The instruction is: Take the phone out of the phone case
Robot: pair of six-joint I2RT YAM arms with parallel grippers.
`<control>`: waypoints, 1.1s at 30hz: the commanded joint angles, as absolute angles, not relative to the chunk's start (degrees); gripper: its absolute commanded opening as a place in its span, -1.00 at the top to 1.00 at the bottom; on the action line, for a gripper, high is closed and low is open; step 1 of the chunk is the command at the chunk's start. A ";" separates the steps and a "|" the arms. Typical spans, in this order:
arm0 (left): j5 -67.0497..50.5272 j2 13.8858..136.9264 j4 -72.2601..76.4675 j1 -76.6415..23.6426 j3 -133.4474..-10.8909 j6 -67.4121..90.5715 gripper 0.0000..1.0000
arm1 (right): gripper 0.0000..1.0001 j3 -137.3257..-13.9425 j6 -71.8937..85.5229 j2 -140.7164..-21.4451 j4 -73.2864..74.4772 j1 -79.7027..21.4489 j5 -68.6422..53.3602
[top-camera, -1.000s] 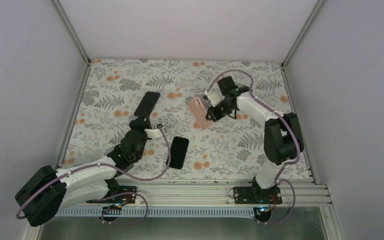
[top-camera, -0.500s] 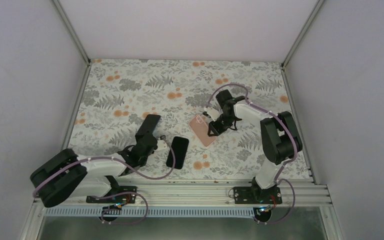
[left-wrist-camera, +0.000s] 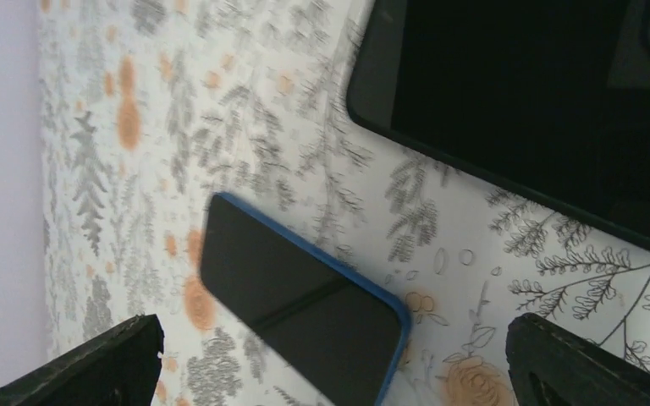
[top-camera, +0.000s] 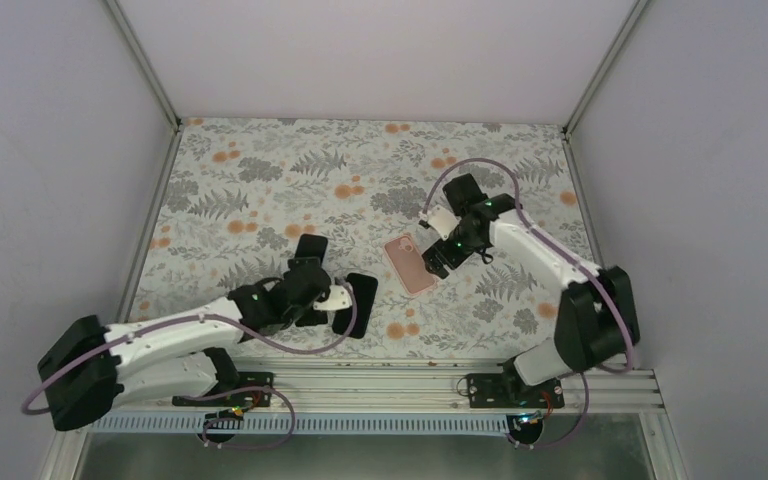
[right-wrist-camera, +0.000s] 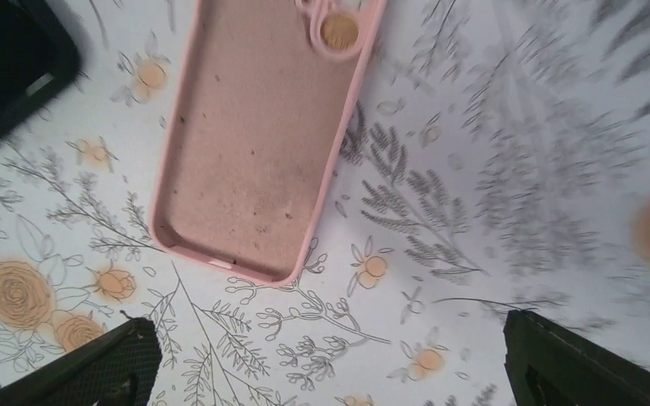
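Note:
The pink phone case (top-camera: 408, 263) lies flat on the floral mat with its hollow side up and nothing in it (right-wrist-camera: 262, 144). My right gripper (top-camera: 439, 261) hovers just right of it, open and empty (right-wrist-camera: 338, 364). The black phone (top-camera: 309, 249) lies on the mat left of centre, partly under my left wrist, and fills the upper right of the left wrist view (left-wrist-camera: 542, 110). My left gripper (top-camera: 333, 299) is open and holds nothing (left-wrist-camera: 330, 372).
A second phone, dark-screened with a blue rim (top-camera: 357, 303), lies beside my left gripper and shows between its fingers (left-wrist-camera: 305, 313). Lilac walls (top-camera: 50, 200) close in the mat on three sides. An aluminium rail (top-camera: 410, 380) runs along the near edge.
Both grippers have opened. The left one brought the blue-rimmed phone down to the mat and let go. The right one laid the pink case flat and released it.

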State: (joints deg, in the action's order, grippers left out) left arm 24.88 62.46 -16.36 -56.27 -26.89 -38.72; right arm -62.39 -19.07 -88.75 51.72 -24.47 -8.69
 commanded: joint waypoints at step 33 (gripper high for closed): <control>8.00 50.66 -32.25 -15.30 -56.15 -35.33 -1.00 | -1.00 -67.49 -27.75 -104.86 16.04 -67.30 4.50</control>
